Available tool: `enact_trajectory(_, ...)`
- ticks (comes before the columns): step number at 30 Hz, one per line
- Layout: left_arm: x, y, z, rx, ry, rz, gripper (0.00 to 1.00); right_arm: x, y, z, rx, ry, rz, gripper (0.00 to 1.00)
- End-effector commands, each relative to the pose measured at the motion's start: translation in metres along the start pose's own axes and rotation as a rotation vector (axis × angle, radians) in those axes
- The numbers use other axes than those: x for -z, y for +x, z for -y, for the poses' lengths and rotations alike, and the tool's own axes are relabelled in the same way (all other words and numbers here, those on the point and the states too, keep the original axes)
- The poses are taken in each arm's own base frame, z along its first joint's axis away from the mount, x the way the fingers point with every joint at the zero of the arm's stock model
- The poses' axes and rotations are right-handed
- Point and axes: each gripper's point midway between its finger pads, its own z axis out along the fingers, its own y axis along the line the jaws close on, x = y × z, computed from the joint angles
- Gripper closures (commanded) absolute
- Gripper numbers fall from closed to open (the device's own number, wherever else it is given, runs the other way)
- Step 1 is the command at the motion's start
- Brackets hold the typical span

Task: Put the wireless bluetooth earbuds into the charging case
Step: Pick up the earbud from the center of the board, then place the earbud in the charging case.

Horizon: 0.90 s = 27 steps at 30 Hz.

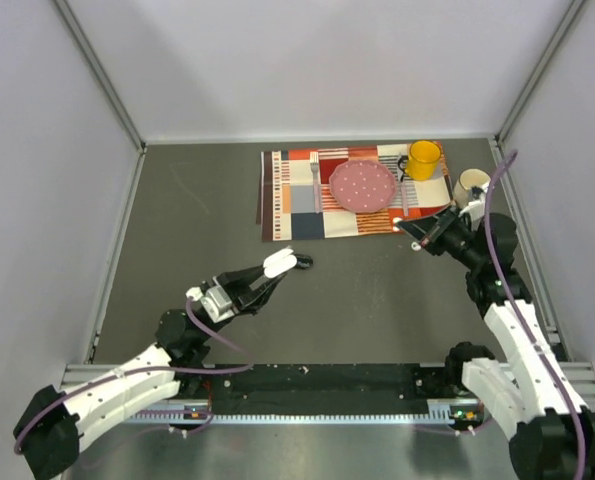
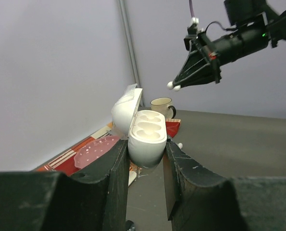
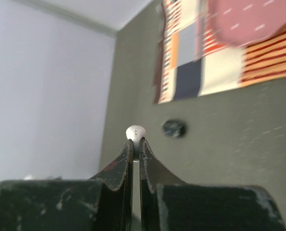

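- Carry the white earbud (image 3: 135, 132) over the open charging case (image 2: 146, 137) and square it to an empty well before lowering — tilted, it would likely jam or slip.
- Right tool (image 3: 134, 144): closed, pinching the earbud at its very tips, raised above the counter (image 1: 377, 300).
- Left tool (image 2: 145, 153): clamped around the case — lid up, both wells bare, well apart from the right tool.

a pink plate (image 1: 362, 186) sits on a checked mat (image 1: 297, 205) with a fork (image 1: 316, 182) beside it. a yellow mug (image 1: 423, 159) stands on the mat, a white mug (image 1: 470, 186) just off it.
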Motion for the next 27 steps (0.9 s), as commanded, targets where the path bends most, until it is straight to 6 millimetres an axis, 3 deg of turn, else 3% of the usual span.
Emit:
enact_trajectory(1,-0.004,-0.011,-0.008,-0.101,-0.02,0.056,1.0,0.027,0.034,-0.074,-0.019,-0.144,-0.116,1.0)
enact_trajectory(3,-0.007,-0.01,-0.01,-0.113,-0.027,0.052,1.0,0.035,0.037,-0.095,-0.023,-0.186,-0.121,1.0)
enact_trajectory(4,-0.008,-0.013,-0.012,-0.128,-0.034,0.066,1.0,0.043,0.041,-0.116,-0.01,-0.238,-0.142,1.0)
enact_trajectory(7,-0.011,-0.011,-0.016,-0.154,-0.045,0.063,1.0,0.053,0.049,-0.142,-0.022,-0.262,-0.178,1.0)
enact_trajectory(10,-0.014,-0.009,-0.018,-0.173,-0.054,0.055,1.0,0.051,0.048,-0.153,-0.047,-0.204,-0.151,1.0)
enact_trajectory(11,-0.015,-0.012,-0.02,-0.178,-0.061,0.065,1.0,0.054,0.063,-0.164,-0.045,-0.22,-0.193,1.0)
enact_trajectory(13,-0.016,-0.01,-0.022,-0.191,-0.07,0.06,1.0,0.056,0.067,-0.183,-0.061,-0.232,-0.192,1.0)
enact_trajectory(14,-0.017,-0.012,-0.023,-0.196,-0.072,0.067,1.0,0.05,0.087,-0.185,-0.061,-0.193,-0.242,1.0)
enact_trajectory(16,-0.018,-0.01,-0.025,-0.206,-0.08,0.056,1.0,0.046,0.091,-0.192,-0.064,-0.133,-0.229,1.0)
enact_trajectory(17,-0.018,-0.011,-0.028,-0.209,-0.096,0.058,1.0,0.043,0.111,-0.196,-0.055,-0.118,-0.27,1.0)
enact_trajectory(19,-0.018,-0.008,-0.03,-0.217,-0.109,0.053,1.0,0.035,0.12,-0.197,-0.089,-0.077,-0.249,1.0)
enact_trajectory(20,-0.018,-0.01,-0.033,-0.223,-0.124,0.056,1.0,0.029,0.137,-0.195,-0.074,-0.048,-0.278,1.0)
enact_trajectory(27,-0.018,-0.01,-0.037,-0.252,-0.155,0.063,1.0,0.0,0.164,-0.189,-0.126,0.071,-0.235,1.0)
